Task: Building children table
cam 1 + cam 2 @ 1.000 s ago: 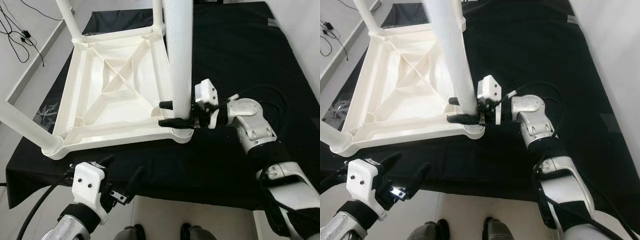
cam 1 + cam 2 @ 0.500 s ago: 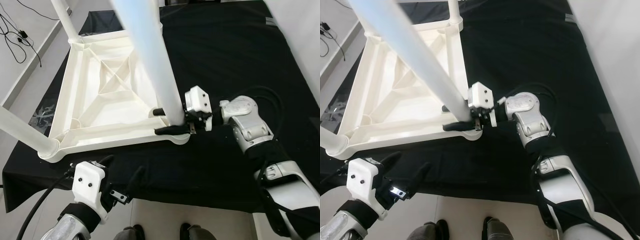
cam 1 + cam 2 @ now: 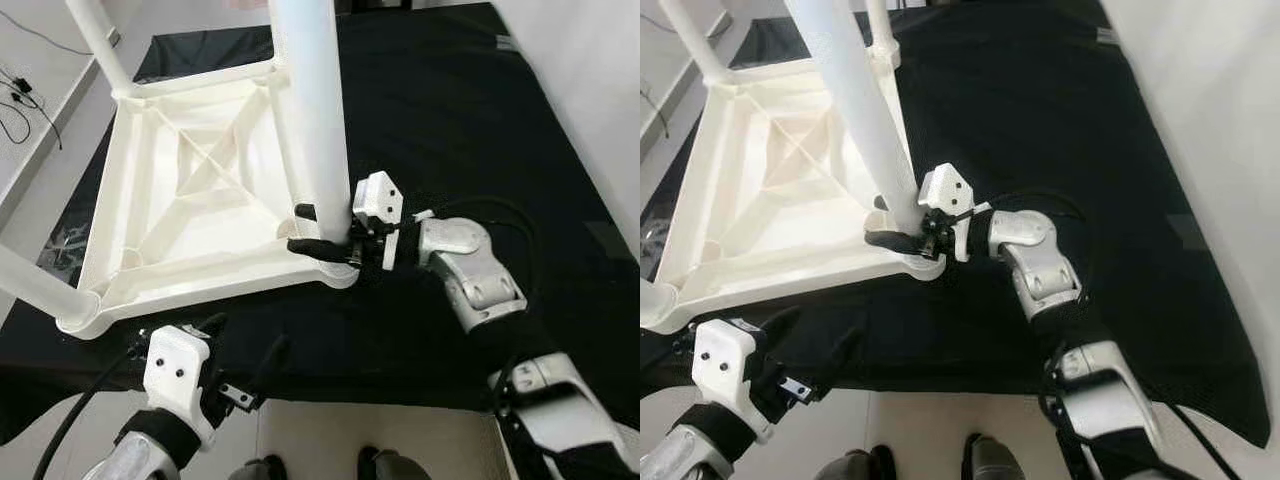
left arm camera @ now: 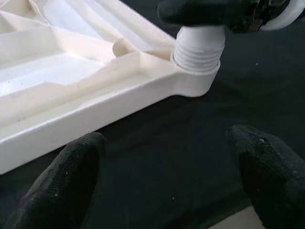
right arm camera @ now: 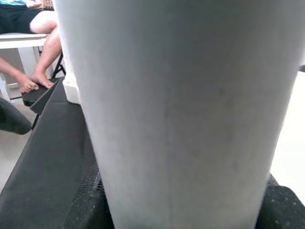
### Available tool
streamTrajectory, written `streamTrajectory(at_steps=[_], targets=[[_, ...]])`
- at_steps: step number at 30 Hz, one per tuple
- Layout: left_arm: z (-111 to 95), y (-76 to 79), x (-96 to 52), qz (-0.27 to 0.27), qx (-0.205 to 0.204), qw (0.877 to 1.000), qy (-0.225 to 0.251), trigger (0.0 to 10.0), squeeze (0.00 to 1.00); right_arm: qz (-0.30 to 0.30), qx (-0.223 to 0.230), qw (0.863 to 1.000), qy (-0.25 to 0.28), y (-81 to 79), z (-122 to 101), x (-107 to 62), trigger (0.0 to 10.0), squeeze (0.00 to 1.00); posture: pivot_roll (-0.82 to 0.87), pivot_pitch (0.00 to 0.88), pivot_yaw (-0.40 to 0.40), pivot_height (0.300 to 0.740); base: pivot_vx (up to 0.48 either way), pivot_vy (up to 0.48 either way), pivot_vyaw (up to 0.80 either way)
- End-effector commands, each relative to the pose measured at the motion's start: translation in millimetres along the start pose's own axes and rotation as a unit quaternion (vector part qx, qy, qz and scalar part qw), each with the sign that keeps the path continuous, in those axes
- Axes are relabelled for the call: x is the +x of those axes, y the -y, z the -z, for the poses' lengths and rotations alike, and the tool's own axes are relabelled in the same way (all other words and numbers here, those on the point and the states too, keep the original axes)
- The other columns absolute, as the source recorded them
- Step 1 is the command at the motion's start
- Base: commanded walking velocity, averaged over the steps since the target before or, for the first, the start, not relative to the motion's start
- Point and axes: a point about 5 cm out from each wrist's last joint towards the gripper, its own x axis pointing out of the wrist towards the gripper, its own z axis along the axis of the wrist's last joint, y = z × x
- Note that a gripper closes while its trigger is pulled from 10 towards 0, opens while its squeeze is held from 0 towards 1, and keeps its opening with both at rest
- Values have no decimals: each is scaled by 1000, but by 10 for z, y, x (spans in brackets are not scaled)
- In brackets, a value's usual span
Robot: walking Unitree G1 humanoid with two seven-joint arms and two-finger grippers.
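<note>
Your right gripper [image 3: 322, 228] is clamped around the base of the white leg [image 3: 312, 110], right at the near-right corner socket of the upside-down tabletop [image 3: 190, 200], which lies on the black cloth [image 3: 460, 120]. Your left gripper [image 3: 245, 350] hangs spread wide and empty, just off the cloth's near edge.

White plastic table leg [image 3: 312, 110] fills right gripper's [image 3: 322, 228] finger gap; bare black cloth [image 3: 440, 120] lies behind its wrist; left gripper's [image 3: 244, 365] fingers spread, nothing between.
</note>
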Motion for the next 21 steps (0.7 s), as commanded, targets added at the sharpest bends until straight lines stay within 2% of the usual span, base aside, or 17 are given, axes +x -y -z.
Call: streamTrajectory(at_steps=[1,6,10,12,16,21], targets=[[-2,6,-36,3,3,1000,-9,10000,0,-4,111,989,-96,-206,505,-8,10000,0,29,313,45,740,0,0,0],[-2,25,-47,5,-2,1000,-11,10000,0,41,128,984,-113,-193,510,-20,10000,0,24,319,41,740,0,0,0],[-2,29,-45,5,-3,1000,-12,10000,0,51,133,983,-116,-181,506,-18,10000,0,23,320,38,740,0,0,0],[-3,34,-44,4,-3,1000,-11,10000,0,63,153,978,-125,-181,505,-17,10000,0,24,322,39,740,0,0,0],[-3,37,-44,3,-4,1000,-11,10000,0,83,182,973,-113,-198,444,13,10000,0,22,322,31,740,0,0,0],[-4,34,-44,2,-4,1000,-11,10000,0,111,198,968,-104,-226,442,20,10000,0,23,322,32,740,0,0,0]])
